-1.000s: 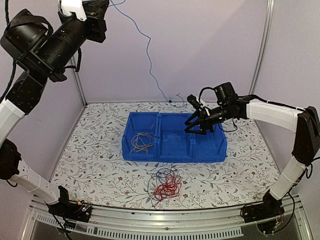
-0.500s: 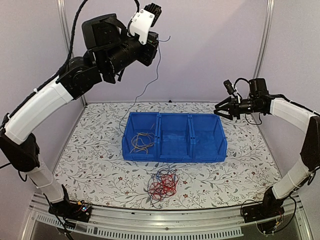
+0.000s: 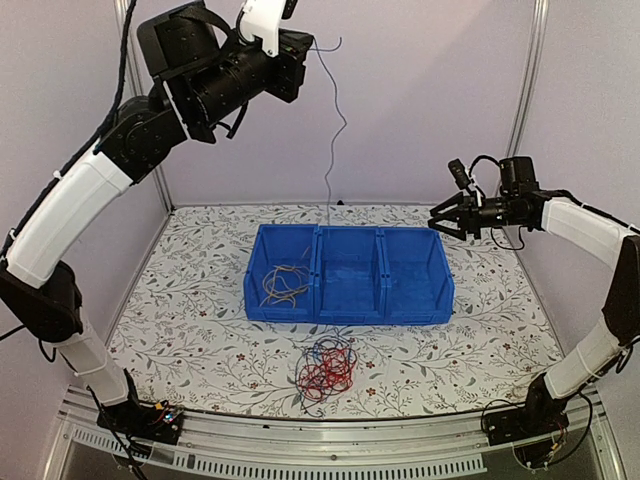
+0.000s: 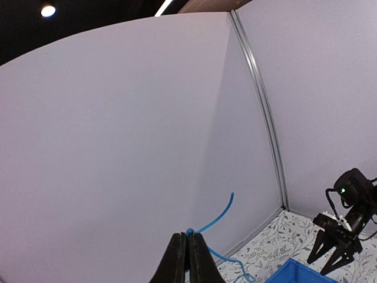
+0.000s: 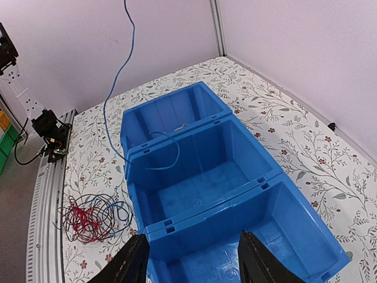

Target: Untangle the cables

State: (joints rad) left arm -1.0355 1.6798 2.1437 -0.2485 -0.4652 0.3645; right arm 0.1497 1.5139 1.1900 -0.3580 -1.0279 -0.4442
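My left gripper [image 4: 188, 237] is raised high above the table and is shut on a thin blue wire [image 4: 219, 216]. In the top view this wire [image 3: 338, 115] hangs straight down to the back of the blue three-compartment bin [image 3: 350, 311]. In the right wrist view its lower end [image 5: 168, 158] loops over a divider into the bin [image 5: 194, 215]. Yellow-tan wires [image 3: 283, 285] lie in the left compartment. A tangle of red and dark blue wires [image 3: 328, 366] lies on the table in front of the bin, and also shows in the right wrist view [image 5: 88, 219]. My right gripper [image 3: 438, 222] is open and empty, above the bin's right back corner.
The table has a floral cover [image 3: 190, 300] and is enclosed by pale walls with metal corner posts [image 3: 520, 110]. A metal rail [image 3: 330, 440] runs along the near edge. The left arm base [image 5: 50, 132] shows in the right wrist view.
My right gripper lifted out of the bin's right part and moved back right, then held still. My left arm swung, carrying the blue wire right, so it hangs over the bin's back.
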